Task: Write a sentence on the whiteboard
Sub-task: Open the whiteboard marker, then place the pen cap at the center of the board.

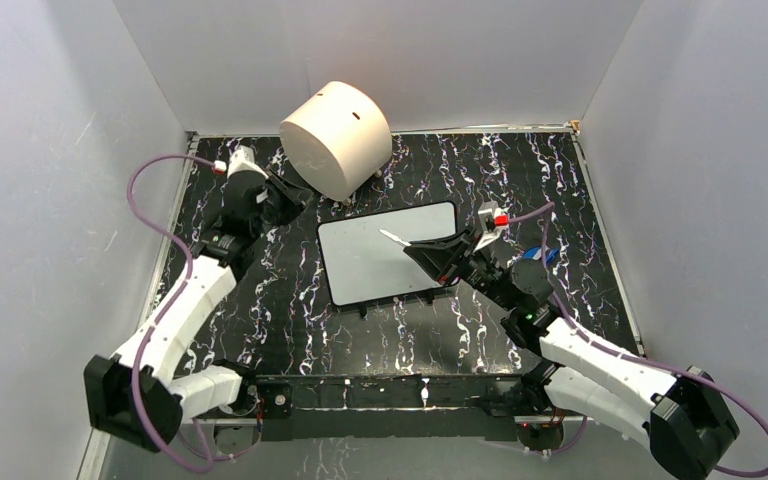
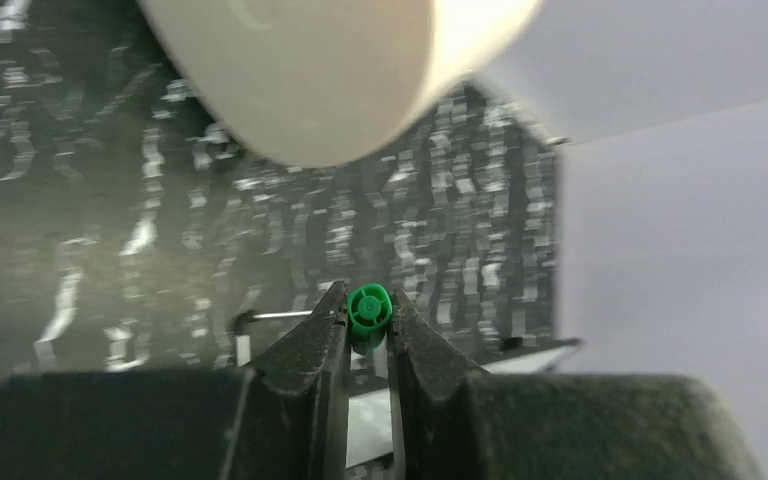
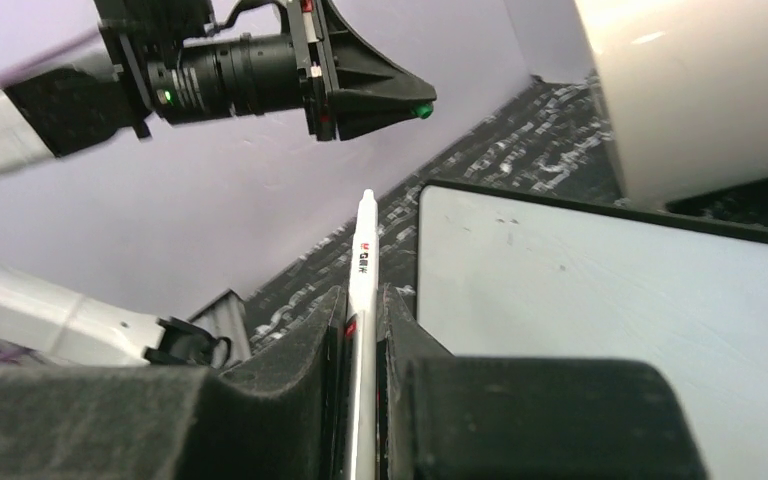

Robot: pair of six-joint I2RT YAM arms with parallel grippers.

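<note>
Both arms are seen bolted at the near edge of the dark marbled surface (image 1: 520, 180). A small blue thing (image 1: 540, 255), partly hidden, is seen just beside the right arm.

The right gripper (image 3: 362, 295) is reached in from the right over the near right part of the whiteboard (image 1: 370, 265). Its jaws are clenched on a white pen (image 3: 363, 260), which is pointed out past the fingertips over the board. The tip does not touch the board.

The whiteboard is laid flat near the middle of the surface, slightly turned, and its face is seen as plain white with a few faint specks.

Farther off, to the left of the board's far corner, the left gripper (image 2: 368, 300) is held above the surface. Its jaws are closed on a small green cap (image 2: 368, 308), gripped at the very tips.

Just beyond that gripper, at the far edge, a cream cylinder (image 1: 335, 135) is seen.
</note>
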